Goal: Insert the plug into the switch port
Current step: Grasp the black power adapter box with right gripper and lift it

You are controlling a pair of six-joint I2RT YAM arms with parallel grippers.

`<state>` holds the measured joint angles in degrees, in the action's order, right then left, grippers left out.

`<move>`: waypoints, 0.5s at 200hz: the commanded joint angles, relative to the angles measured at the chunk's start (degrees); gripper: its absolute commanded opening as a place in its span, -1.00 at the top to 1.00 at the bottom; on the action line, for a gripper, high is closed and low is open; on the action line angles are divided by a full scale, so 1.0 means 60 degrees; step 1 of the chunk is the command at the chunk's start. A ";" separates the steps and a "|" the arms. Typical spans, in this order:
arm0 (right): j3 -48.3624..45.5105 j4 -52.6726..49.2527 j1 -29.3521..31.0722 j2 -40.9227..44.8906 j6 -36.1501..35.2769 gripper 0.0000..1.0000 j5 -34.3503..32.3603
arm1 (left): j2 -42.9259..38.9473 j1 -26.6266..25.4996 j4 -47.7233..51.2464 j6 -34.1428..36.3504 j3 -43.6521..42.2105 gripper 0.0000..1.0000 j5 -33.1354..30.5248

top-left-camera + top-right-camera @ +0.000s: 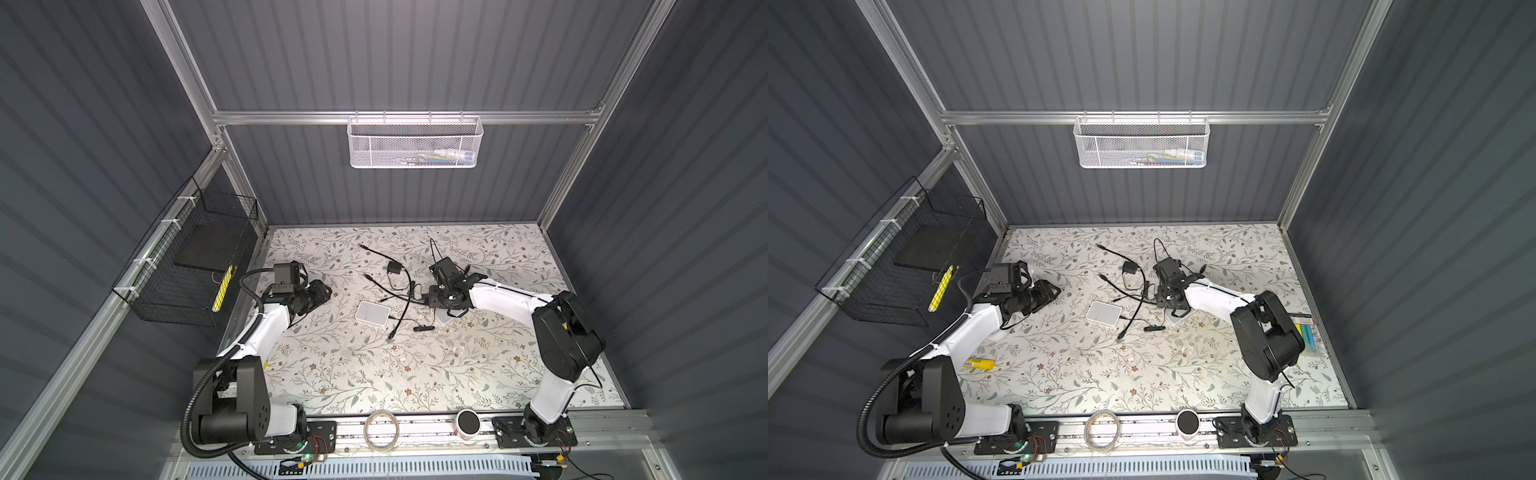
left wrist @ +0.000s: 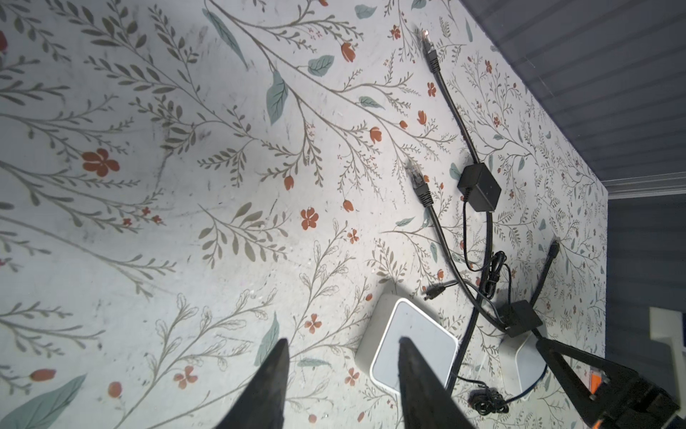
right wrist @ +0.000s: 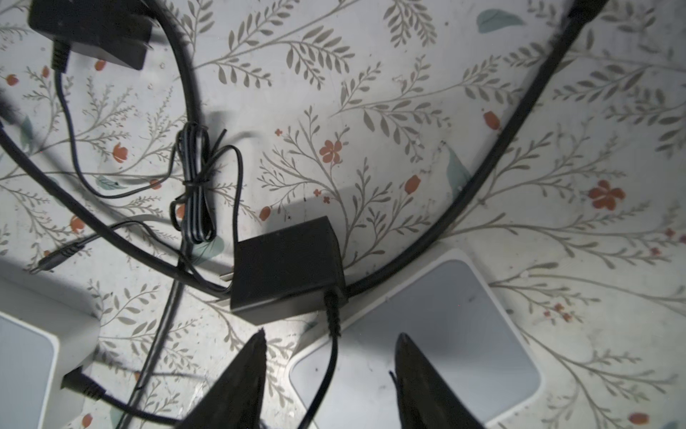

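Note:
Both top views show a white square switch point(image 1: 372, 311) point(image 1: 1104, 311) lying flat mid-table. A second white switch point(image 3: 445, 315) sits partly under my right gripper point(image 3: 331, 340) point(image 1: 434, 300), which is open. A thin black cable from a black power adapter point(image 3: 286, 267) runs between its fingers, ungripped. Black cables lie tangled between the switches, with Ethernet plugs point(image 2: 417, 182) point(image 2: 428, 48) and a small barrel plug point(image 2: 434, 291) loose on the table. My left gripper point(image 2: 343, 345) point(image 1: 326, 293) is open and empty, left of the first switch point(image 2: 419, 330). The switch ports are hidden.
A second black adapter point(image 2: 480, 187) lies farther back. On the back wall hangs a white mesh basket point(image 1: 415, 141), and on the left wall a black wire basket point(image 1: 195, 266). A tape roll point(image 1: 381, 430) and a white cylinder point(image 1: 468, 422) stand on the front rail.

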<state>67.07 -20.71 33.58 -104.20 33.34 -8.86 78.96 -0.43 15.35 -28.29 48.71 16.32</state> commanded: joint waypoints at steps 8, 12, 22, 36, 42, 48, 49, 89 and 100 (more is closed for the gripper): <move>0.0029 0.0243 0.0037 -0.0170 0.0214 0.08 0.0274 | -0.0225 0.0141 0.0303 0.0159 -0.0064 0.03 0.0352; 0.0039 0.0257 0.0029 -0.0175 0.0227 0.12 0.0312 | -0.0225 0.0144 0.0304 0.0144 -0.0078 0.03 0.0357; 0.0045 0.0298 0.0039 -0.0160 0.0238 0.20 0.0381 | -0.0237 0.0159 0.0299 0.0144 -0.0110 0.03 0.0356; 0.0021 0.0325 0.0054 -0.0133 0.0174 0.37 0.0331 | -0.0247 0.0187 0.0253 0.0130 -0.0175 0.04 0.0357; 0.0051 0.0261 0.0056 -0.0126 0.0131 0.46 0.0269 | -0.0254 0.0196 0.0217 0.0118 -0.0204 0.04 0.0357; 0.0078 0.0199 0.0056 -0.0111 0.0075 0.55 0.0260 | -0.0241 0.0203 0.0216 0.0102 -0.0208 0.04 0.0357; 0.0090 0.0199 0.0049 -0.0110 0.0062 0.57 0.0253 | -0.0240 0.0203 0.0213 0.0102 -0.0208 0.05 0.0357; 0.0630 -0.0142 0.0254 0.0225 -0.0257 0.99 0.0176 | -0.0392 0.0203 0.0046 -0.0044 -0.0438 0.05 0.0672; 0.0992 -0.0408 0.0371 0.0228 -0.0365 1.00 -0.0029 | -0.0454 0.0204 0.0011 -0.0057 -0.0499 0.06 0.0693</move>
<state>68.42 -20.45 34.26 -104.97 32.95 -7.18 78.32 0.49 15.42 -28.32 46.83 18.70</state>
